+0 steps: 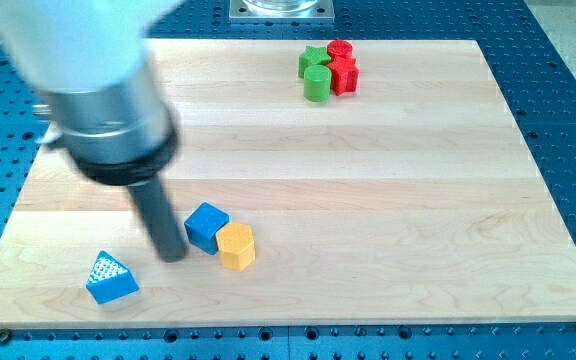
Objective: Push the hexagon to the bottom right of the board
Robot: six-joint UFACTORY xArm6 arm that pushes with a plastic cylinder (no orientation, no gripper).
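Near the board's [388, 200] bottom left, yellow hexagon [236, 245] touching blue cube [206, 226], my tip [172, 254] just left, holding nothing.

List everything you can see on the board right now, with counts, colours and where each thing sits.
yellow hexagon: one, yellow, lower left of centre, touching the blue cube.
blue cube: one, blue, just to the view's left of the hexagon.
blue triangular block: one, blue with a dotted top, near the bottom left corner.
green blocks: two, green, near the top edge, clustered.
red blocks: two, red, touching the green ones.
board: one, pale wood.
my tip: one dark rod, just left of the blue cube.
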